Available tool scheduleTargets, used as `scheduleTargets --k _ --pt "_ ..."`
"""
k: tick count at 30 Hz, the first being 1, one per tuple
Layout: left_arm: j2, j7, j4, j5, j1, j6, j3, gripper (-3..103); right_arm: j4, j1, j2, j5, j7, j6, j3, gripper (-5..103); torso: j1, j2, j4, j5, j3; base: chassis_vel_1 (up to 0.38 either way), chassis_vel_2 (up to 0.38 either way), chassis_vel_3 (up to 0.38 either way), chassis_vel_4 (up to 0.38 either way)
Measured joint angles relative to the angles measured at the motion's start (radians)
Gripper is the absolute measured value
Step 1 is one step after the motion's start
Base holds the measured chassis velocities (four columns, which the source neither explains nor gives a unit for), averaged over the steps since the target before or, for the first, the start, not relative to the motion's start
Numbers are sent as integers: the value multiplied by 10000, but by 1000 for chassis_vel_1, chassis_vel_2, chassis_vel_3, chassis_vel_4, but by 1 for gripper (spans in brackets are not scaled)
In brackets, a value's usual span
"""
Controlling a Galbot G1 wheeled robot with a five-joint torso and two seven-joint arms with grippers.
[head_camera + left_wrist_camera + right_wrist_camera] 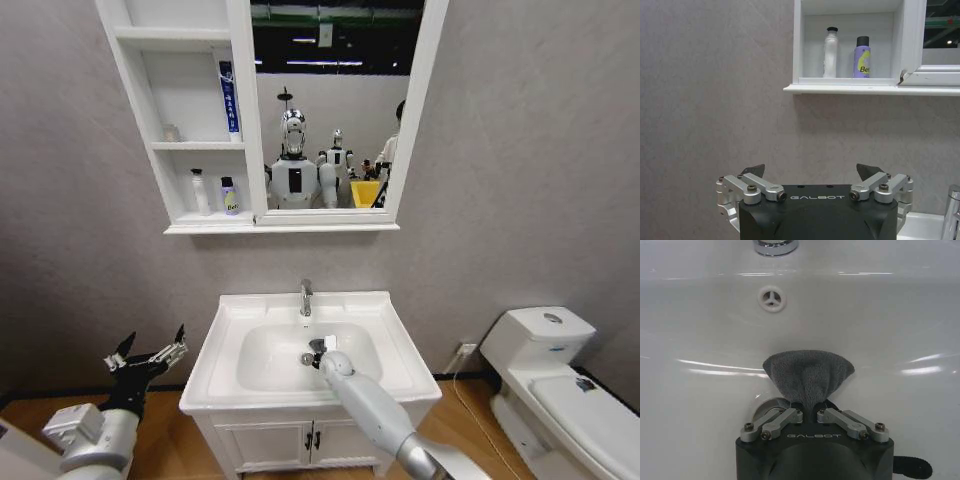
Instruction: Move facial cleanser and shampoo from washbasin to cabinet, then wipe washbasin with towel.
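My right gripper (809, 412), clenched on the towel (809, 372), presses it into the basin (395, 335) bowl, overflow hole at 12 o'clock, while my left gripper (148, 357) hangs released at the basin's 9 o'clock.

**Three cameras: one high and wide, two close on the wrists**

The head camera looks forward and down from above the washbasin (310, 345), taking in the cabinet (185, 130) and both arms. The left wrist camera sits behind the left gripper (811, 175), facing the wall and up towards the cabinet's lowest shelf (850, 82), which the head view also shows from farther off. The right wrist camera hangs very near the bowl, behind the right gripper (809, 407), facing the towel (809, 375) and overflow hole (772, 298).
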Motion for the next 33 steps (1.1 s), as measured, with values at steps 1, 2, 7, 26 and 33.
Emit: scheduleTargets --k 1,2,7,26,33 --pt "0 0 0 0 0 0 0 100 0 0 0 0 0 0 0 8 0 0 0 0 0 0 0 0 0" --pt "0 0 0 0 0 0 0 100 -126 42 170 -69 -77 50 -30 8 0 0 1 1 0 0 0 0 0" --pt "0 0 0 0 0 0 0 100 -450 190 682 -399 -397 245 -111 8 1 -2 3 1 2 0 0 0 0" --pt "0 0 0 0 1 0 0 100 385 -121 -157 -93 227 -146 14 8 0 -2 0 3 1 0 0 0 0" --pt "0 0 0 0 1 0 0 100 942 -310 -765 53 472 -259 140 8 0 -2 -1 3 1 0 0 0 0"
